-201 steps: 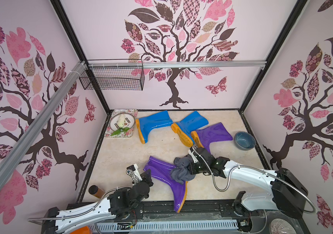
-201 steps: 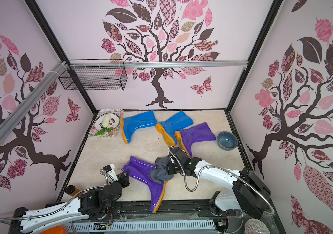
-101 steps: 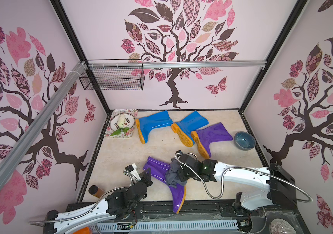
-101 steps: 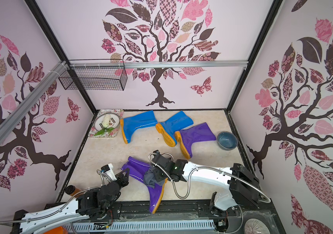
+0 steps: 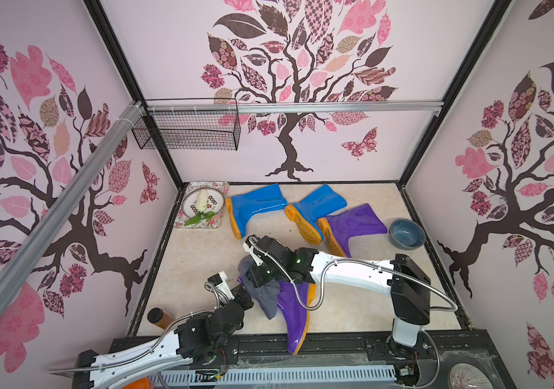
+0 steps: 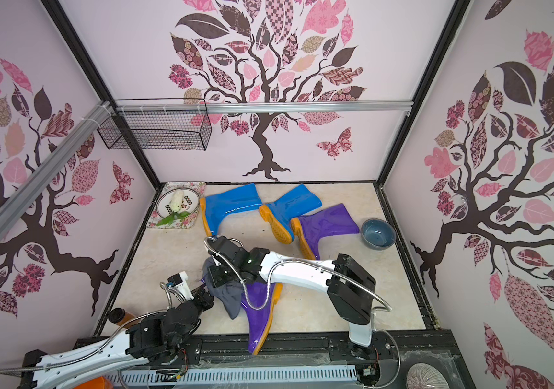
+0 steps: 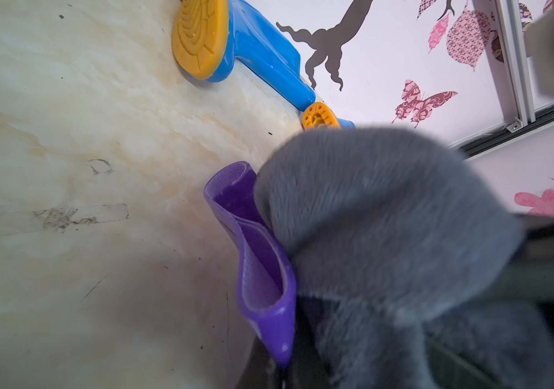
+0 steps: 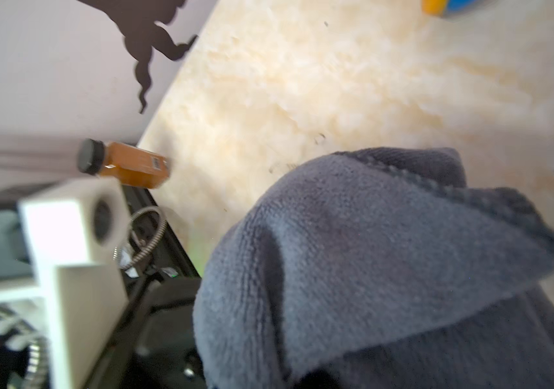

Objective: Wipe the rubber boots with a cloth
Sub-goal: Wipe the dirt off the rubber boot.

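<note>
Purple boot (image 5: 294, 304): glossy, likely slippery; left gripper (image 5: 243, 295) pinches its cuff. Cloth (image 5: 267, 303): soft, light; right gripper (image 5: 258, 284) clamps it bunched.

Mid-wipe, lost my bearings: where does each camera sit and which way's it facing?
Top views: high over the robot's base, looking down toward the back wall; both show the left arm, right arm and tabletop.
Left wrist: low on the left arm, facing the back wall past the near purple boot and cloth; own jaws only a dark blur.
Right wrist: on the right arm, facing the left wall's near corner and amber bottle; the cloth hides its jaws; left arm's white camera housing shows.
Shared: the cloth, in all four.
</note>
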Tool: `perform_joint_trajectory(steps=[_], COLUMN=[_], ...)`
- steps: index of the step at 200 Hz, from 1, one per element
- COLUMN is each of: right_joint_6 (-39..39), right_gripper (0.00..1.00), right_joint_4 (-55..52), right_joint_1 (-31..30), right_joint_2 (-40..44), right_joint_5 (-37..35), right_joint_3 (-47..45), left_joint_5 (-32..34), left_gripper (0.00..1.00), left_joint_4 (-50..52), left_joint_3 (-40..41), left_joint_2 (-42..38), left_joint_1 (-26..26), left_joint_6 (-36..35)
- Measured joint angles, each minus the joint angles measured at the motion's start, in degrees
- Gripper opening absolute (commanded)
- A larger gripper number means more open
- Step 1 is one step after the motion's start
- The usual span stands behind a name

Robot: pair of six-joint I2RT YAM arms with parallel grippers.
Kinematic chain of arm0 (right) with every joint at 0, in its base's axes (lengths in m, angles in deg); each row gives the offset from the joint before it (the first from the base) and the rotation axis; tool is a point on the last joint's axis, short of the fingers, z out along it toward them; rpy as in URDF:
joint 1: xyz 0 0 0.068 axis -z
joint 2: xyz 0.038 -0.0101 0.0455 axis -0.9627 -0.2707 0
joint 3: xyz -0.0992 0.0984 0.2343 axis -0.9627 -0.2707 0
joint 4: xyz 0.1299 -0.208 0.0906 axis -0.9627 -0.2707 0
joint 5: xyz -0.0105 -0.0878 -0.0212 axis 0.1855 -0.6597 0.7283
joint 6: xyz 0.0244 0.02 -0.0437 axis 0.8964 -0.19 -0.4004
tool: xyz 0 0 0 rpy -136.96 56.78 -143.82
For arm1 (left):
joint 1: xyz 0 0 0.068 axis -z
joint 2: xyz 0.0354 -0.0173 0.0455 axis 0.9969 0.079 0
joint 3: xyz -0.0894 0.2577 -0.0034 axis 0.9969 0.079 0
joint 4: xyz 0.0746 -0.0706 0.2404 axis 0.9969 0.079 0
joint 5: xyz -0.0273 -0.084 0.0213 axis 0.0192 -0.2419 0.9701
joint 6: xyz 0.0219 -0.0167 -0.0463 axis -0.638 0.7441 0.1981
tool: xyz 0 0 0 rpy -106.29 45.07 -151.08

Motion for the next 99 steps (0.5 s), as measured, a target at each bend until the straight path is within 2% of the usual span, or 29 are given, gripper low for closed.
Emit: perform_joint_trajectory(steps=[21,46,76,99], right_joint_6=[0.5,2.71,4.92,6.14], right_gripper=[0.0,0.0,0.0,0.0], right_joint_4=[2.8,7.43,4.94,2.29], right_joint_1=[1.03,2.86,3.76,2.56], right_joint_2=[0.2,3.41,13.42,23.76], right_joint_5=[1.73,1.64,-2.23,-5.35], right_joint_3=[-1.55,-13.29,-29.9,-36.54], left_joint_5=[-0.22,-1.03,-1.09,-1.07], left_gripper=[0.0,0.0,0.0,0.0], left_joint_4=[0.2,0.68,0.66,0.61], left_joint_3=[0.0,-0.02,-0.02,-0.02], left_joint_2=[-0.85,-1.62,-2.16,-1.9], left_joint_1=[0.02,0.0,0.02,0.02], left_joint_6=[-0.02,0.07,0.44,0.55])
